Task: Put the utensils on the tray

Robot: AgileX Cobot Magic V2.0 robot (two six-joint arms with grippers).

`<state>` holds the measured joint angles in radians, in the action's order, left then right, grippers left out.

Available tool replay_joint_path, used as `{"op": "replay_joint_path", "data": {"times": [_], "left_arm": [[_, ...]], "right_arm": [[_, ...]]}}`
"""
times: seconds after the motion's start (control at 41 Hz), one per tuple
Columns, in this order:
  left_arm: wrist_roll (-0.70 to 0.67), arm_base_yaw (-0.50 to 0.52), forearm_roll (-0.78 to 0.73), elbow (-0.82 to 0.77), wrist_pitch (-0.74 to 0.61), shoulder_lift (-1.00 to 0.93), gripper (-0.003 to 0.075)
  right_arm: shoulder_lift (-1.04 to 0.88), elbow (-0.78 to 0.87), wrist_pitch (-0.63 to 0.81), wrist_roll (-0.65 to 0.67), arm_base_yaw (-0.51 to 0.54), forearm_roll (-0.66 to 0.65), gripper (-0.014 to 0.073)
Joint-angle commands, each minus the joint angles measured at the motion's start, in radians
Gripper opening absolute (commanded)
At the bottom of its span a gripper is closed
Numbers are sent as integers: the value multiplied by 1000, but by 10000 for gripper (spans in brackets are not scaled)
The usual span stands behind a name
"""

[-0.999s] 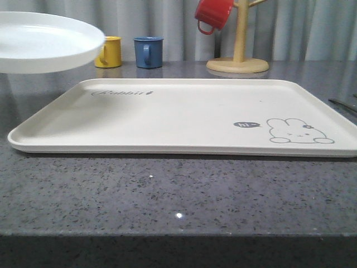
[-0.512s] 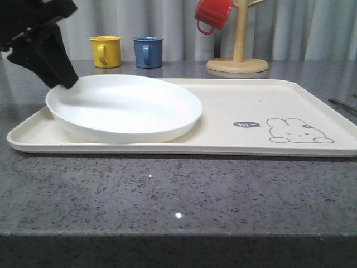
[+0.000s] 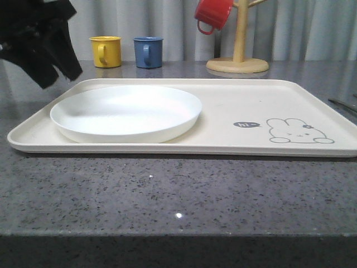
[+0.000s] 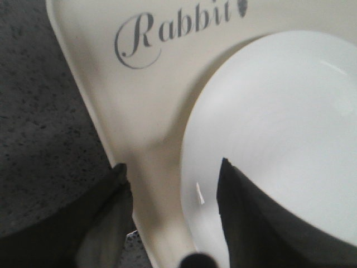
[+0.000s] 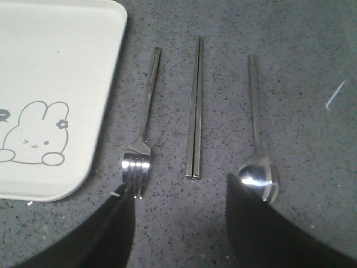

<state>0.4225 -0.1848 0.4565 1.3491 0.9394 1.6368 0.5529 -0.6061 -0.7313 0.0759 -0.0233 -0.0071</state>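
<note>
Since half a second ago the plate [image 3: 127,113] has settled flat on the left half of the tray [image 3: 312,96], and your left gripper [image 3: 53,58] has let it go and lifted up and away to the far left. One second ago the plate was in the air, not yet over the tray.

In the front view, you see the plate lying level, near the left rim, so the right half with the rabbit drawing [image 3: 299,132] is free; I think this room is kept for the cutlery. The yellow mug [image 3: 106,51] and blue mug [image 3: 148,52] stand far behind the tray, and the red mug [image 3: 213,14] hangs on the wooden stand [image 3: 239,62]. They are not part of your job.

In the left wrist view, the left gripper [image 4: 174,195] is spread wide and holds nothing. One finger is over the plate [image 4: 284,134], the other over the tray's rim [image 4: 89,106] beside the "Rabbit" writing; they straddle the plate's edge because this is where it was gripped.

In the right wrist view, your right gripper [image 5: 178,223] is wide and empty over the grey table [image 5: 312,84]. The fork [image 5: 143,134], the chopsticks [image 5: 195,111] and the spoon [image 5: 256,139] lie side by side, apart from each other, just right of the tray [image 5: 56,56]. The fork is nearest to the tray. I judge that these three are your remaining work.
</note>
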Motion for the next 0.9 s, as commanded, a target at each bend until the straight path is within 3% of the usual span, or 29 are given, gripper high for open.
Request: {"op": "replay_joint_path", "data": {"times": [0.0,0.195,0.414,0.487,0.877], "left_arm": [[-9,-23,18,37,-14,-139,355],[-24,-212,-119,-3,11,-296,355],[-327,-463,-489,-128,0,-500,355],[-415,-517,-548,-182,-6,-583,355],[-459,-553,-554,-450,-129,-1062,355]], "right_arm": [[9,-34,64,-5,4,-15,402],[9,-34,64,-5,4,-15,402],[9,-34,64,-5,4,-15,402],[9,-34,64,-5,4,-15,402],[9,-34,64,-5,4,-15,402]]}}
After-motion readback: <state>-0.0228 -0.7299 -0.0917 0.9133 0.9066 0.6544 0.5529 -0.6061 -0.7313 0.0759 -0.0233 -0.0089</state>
